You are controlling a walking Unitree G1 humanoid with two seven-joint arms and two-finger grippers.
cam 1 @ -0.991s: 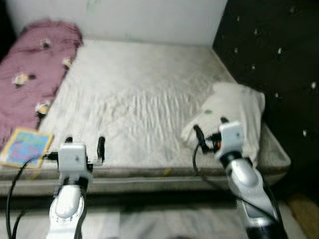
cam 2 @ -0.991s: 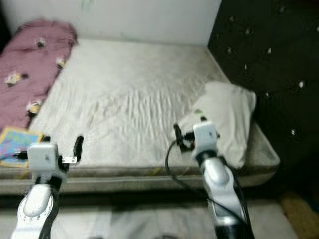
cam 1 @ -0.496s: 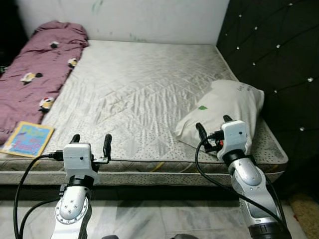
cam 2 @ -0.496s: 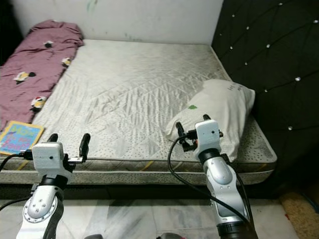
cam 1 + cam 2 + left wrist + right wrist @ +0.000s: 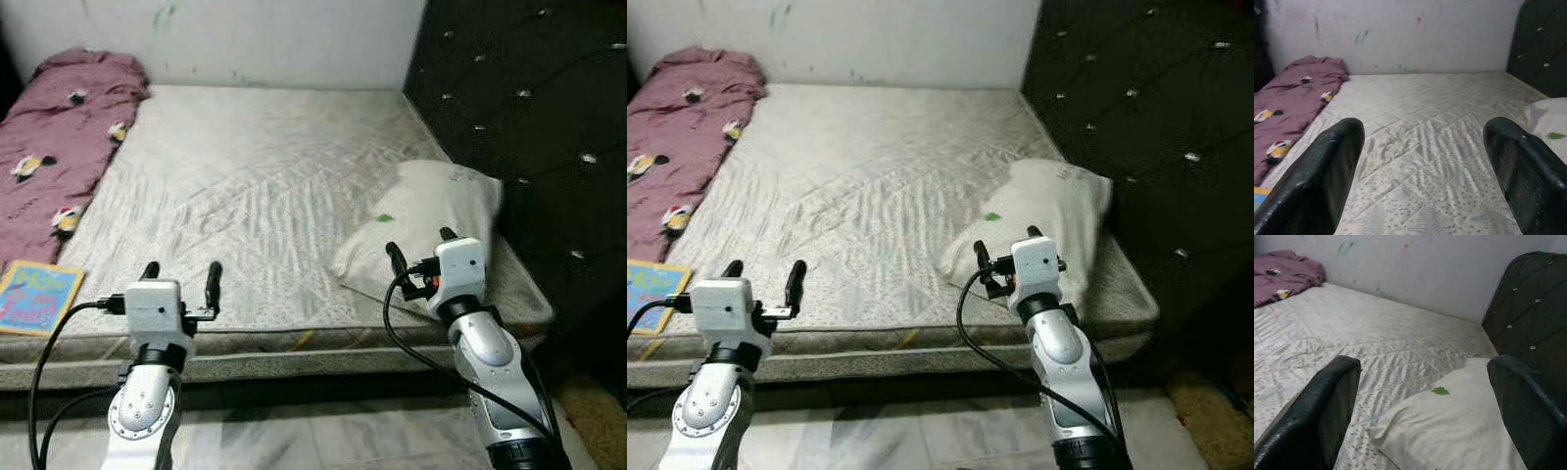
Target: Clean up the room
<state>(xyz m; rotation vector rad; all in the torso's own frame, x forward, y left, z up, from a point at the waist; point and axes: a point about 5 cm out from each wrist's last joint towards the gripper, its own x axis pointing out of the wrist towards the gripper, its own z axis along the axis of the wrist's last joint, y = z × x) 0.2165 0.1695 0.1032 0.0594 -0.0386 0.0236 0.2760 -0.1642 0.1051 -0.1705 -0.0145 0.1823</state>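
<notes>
Two claws we hold up wide open and empty, and the pillow (image 5: 431, 220) lies on the mattress (image 5: 265, 176) just beyond our right claw (image 5: 418, 253) at 12 o'clock, long axis toward 1 o'clock, far from our left claw (image 5: 180, 281).

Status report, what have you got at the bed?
Left gripper and right gripper open, empty, at mattress edge. Pillow just beyond right gripper. Maroon blanket, book far left.
</notes>
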